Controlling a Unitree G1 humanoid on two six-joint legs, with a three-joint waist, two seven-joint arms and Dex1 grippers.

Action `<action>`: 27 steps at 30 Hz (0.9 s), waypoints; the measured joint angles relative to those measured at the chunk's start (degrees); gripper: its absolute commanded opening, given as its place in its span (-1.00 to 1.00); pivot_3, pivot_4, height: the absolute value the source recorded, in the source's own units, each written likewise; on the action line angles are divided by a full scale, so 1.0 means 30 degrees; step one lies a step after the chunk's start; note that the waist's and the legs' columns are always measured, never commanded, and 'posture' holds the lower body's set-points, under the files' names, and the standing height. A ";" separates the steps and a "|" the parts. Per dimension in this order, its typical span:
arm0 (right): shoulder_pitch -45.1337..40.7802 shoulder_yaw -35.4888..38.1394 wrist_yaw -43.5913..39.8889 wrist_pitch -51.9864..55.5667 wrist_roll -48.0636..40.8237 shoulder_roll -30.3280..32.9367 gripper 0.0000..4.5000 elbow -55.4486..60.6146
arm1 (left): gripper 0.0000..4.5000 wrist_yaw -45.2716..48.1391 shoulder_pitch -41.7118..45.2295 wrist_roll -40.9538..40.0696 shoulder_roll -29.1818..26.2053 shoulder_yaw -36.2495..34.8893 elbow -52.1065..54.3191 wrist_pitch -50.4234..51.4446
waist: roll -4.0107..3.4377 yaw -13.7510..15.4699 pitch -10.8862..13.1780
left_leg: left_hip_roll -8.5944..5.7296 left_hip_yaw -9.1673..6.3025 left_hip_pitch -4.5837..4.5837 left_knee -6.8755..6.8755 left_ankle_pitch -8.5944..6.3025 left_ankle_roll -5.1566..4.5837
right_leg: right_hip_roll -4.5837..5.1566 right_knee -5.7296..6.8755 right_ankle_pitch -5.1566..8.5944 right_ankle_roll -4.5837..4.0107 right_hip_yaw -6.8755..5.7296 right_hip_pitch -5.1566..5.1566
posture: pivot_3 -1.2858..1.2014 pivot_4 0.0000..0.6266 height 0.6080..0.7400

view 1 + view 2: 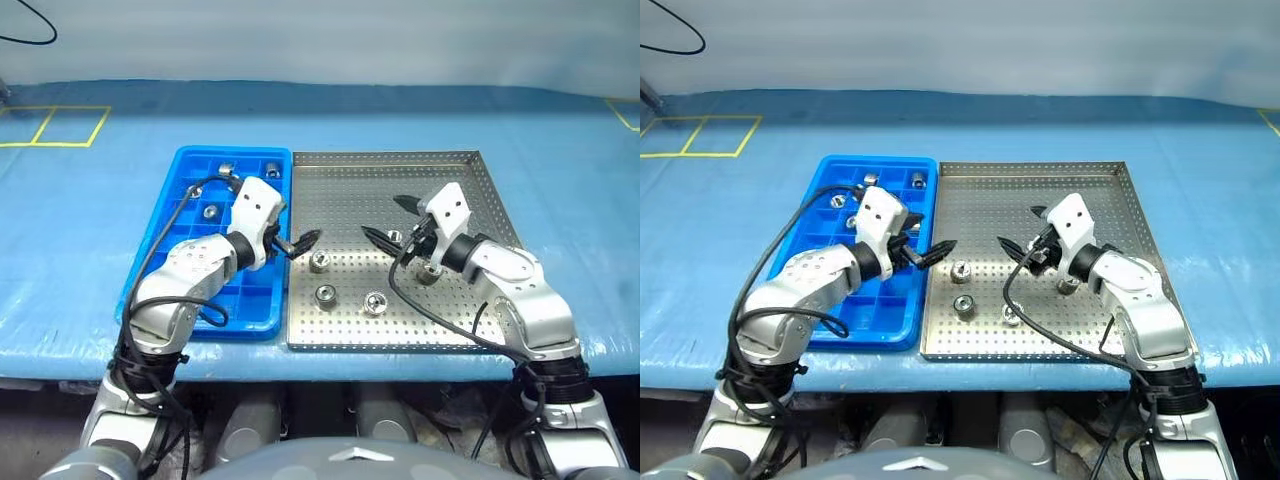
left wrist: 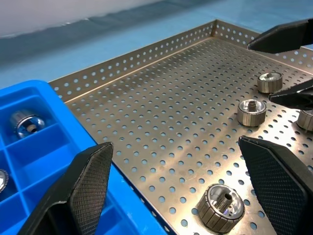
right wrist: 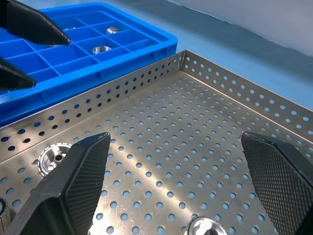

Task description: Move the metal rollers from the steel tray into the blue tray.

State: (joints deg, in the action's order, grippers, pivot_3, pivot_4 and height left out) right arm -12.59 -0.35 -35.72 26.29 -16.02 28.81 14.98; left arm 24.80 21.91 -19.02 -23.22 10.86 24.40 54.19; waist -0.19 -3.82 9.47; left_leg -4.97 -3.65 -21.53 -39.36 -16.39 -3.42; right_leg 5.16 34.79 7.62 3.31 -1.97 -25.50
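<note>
A pale blue cover (image 1: 90,220) is lying over the counter and hanging over its near edge. Yellow tape lines (image 1: 55,125) are marking squares at the far left, another (image 1: 622,113) at the far right. A black cable (image 1: 30,30) is looping across the pale wall (image 1: 350,40) behind.

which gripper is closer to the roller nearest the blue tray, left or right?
Left. The left gripper hangs open just beside that roller, at the steel tray's edge by the blue tray. The right gripper, also open, is farther along, over another roller.
</note>
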 measured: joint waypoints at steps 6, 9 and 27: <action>0.0195 0.0094 0.0377 0.0051 0.0021 -0.0028 0.99 0.0350 | 1.00 0.1498 0.1222 -0.0819 -0.1022 0.1697 0.0838 0.2305 | -0.0002 -0.0278 -0.0001 | 0.0005 0.0004 0.0004 0.0011 0.0000 0.0002 | -0.0004 0.0002 0.0001 -0.0002 0.0021 -0.0015 | -0.15 -0.52 1.00; 0.0314 0.0328 0.0580 0.0074 0.0008 -0.0014 0.99 0.0501 | 1.00 0.2170 0.1185 -0.1085 -0.2293 0.2634 0.1763 0.3228 | -0.0003 -0.0387 -0.0001 | 0.0008 0.0004 0.0012 0.0024 0.0003 0.0008 | -0.0011 0.0003 0.0004 -0.0006 0.0035 -0.0016 | -0.15 -0.52 1.00; 0.0448 0.0330 0.0784 0.0137 0.0013 -0.0033 0.99 0.0506 | 1.00 0.3285 0.0614 -0.1685 -0.3792 0.5108 0.3192 0.3950 | -0.0001 -0.0316 0.0000 | 0.0010 0.0006 0.0012 0.0020 0.0007 0.0013 | -0.0020 0.0003 0.0010 0.0004 0.0058 -0.0013 | -0.14 -0.52 1.00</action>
State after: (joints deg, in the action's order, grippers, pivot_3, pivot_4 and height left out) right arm -11.24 0.64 -33.37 26.71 -15.98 28.71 16.50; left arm 34.65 23.76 -24.08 -34.59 26.18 33.98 66.04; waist -0.19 -4.77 9.47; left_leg -4.94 -3.63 -21.50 -39.30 -16.37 -3.39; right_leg 5.10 34.80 7.65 3.33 -1.80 -25.54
